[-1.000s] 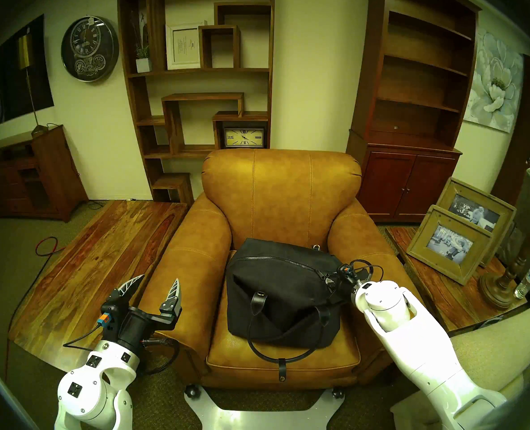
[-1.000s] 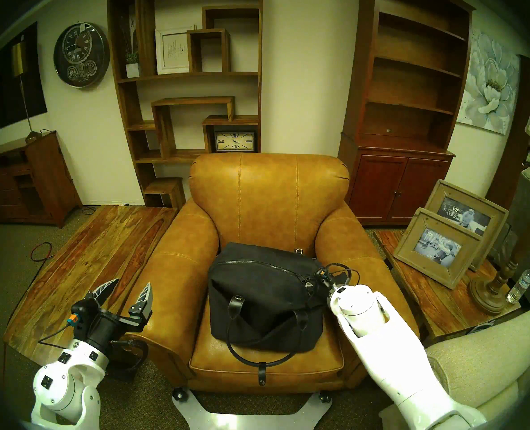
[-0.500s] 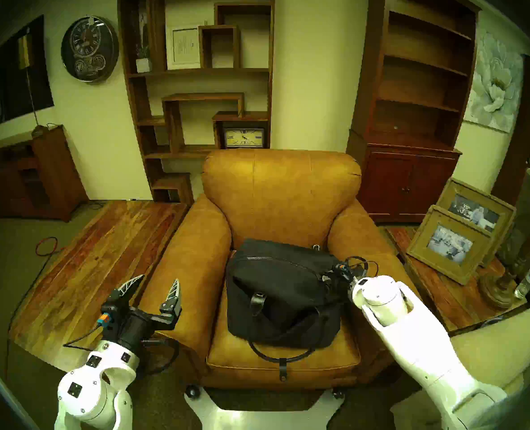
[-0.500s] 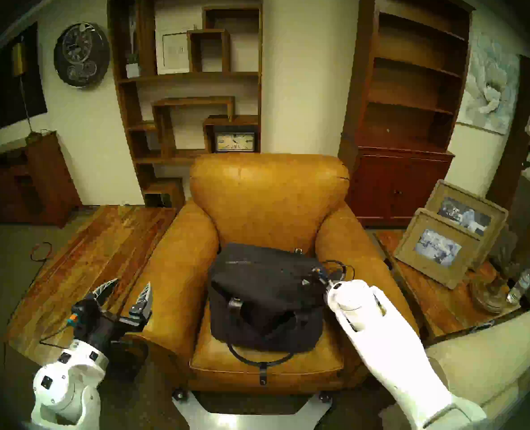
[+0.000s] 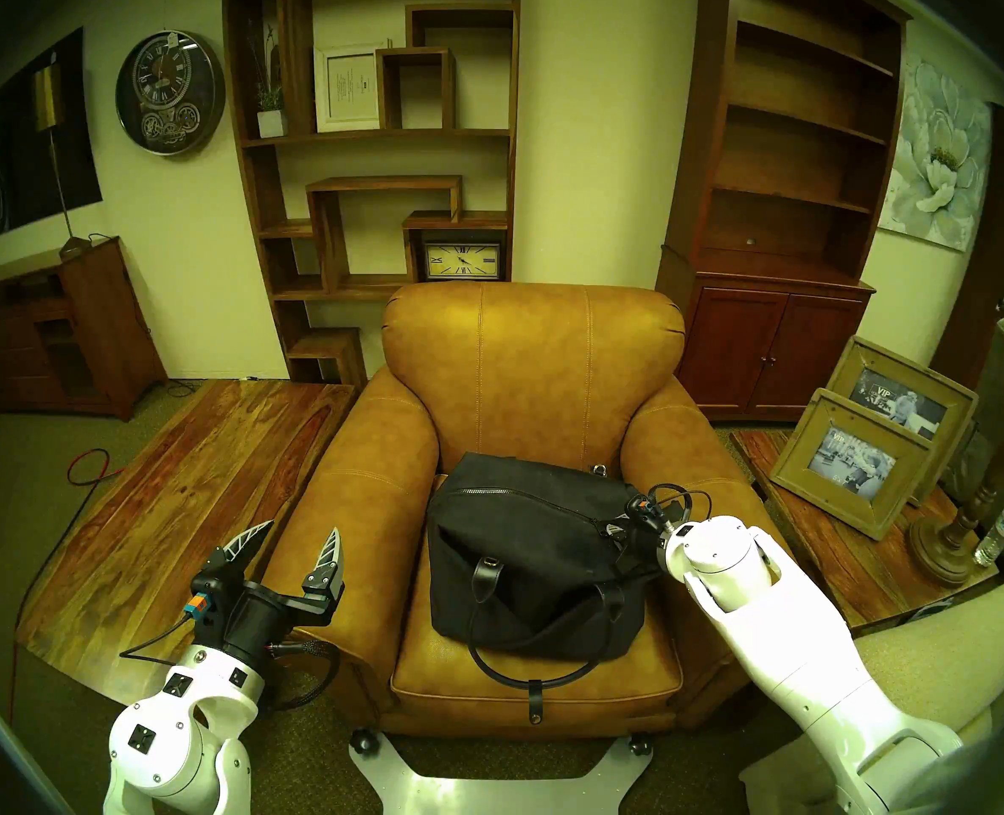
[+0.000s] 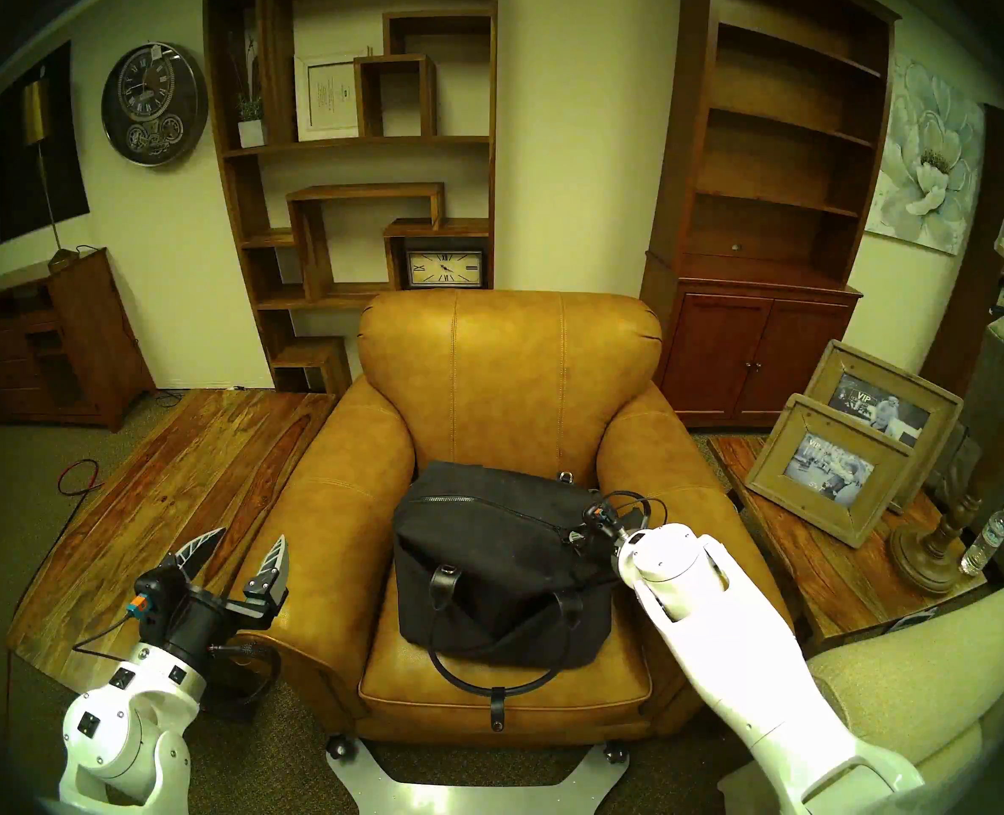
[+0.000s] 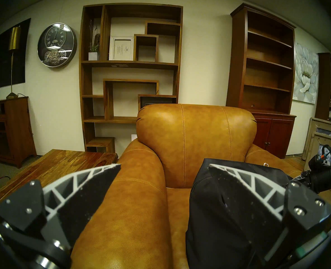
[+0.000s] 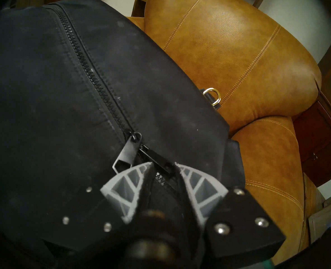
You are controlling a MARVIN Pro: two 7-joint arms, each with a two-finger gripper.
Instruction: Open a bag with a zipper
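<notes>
The black fabric bag (image 5: 523, 567) lies on the seat of a tan leather armchair (image 5: 532, 355). It also shows in the other head view (image 6: 488, 567) and the left wrist view (image 7: 267, 171). Its zipper (image 8: 95, 78) runs across the top, closed ahead of the sliders, and also shows from the head (image 5: 517, 493). My right gripper (image 8: 161, 165) is at the bag's right end (image 5: 616, 528), part open at one black pull tab (image 8: 157, 160). The second pull tab (image 8: 123, 158) hangs loose beside it. My left gripper (image 5: 297, 540) is open and empty above the chair's left armrest.
The bag's loop handle (image 5: 523, 675) hangs over the seat's front edge. A small metal ring (image 8: 212, 96) sits at the bag's back. A low wooden table (image 5: 194, 502) is to the left. A side table with picture frames (image 5: 858, 467) and a water bottle (image 5: 999, 531) is to the right.
My right gripper has shifted slightly left and back. The left arm has not moved.
</notes>
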